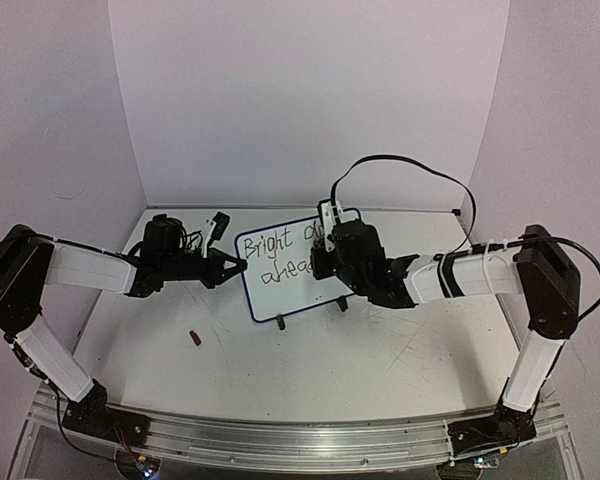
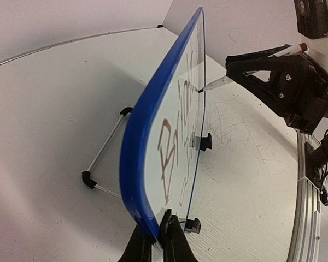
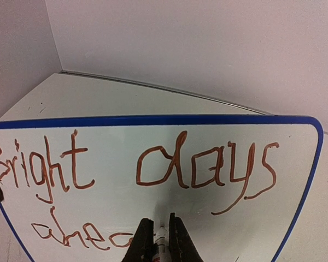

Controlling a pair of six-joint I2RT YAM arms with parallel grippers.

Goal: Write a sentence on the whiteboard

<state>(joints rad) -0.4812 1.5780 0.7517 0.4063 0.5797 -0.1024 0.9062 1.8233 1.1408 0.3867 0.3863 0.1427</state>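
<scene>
The whiteboard (image 1: 280, 270) stands upright on its feet at the table's middle, blue-rimmed. The sentence (image 3: 136, 169) reads "Bright days" on the top line and "ahea" below, in reddish-brown marker strokes. My left gripper (image 2: 156, 240) is shut on the whiteboard's left edge, partway up. My right gripper (image 3: 158, 240) is shut on a white marker (image 3: 160, 243), its tip against the board just right of "ahea". From the left wrist view the marker tip (image 2: 208, 86) touches the board face. In the top view my right gripper (image 1: 332, 245) hides the board's right half.
A small dark red marker cap (image 1: 195, 339) lies on the table in front of the left arm. The board's wire stand (image 2: 104, 158) props it from behind. The back wall and side walls close in the table; a black cable (image 1: 410, 165) loops over the right arm.
</scene>
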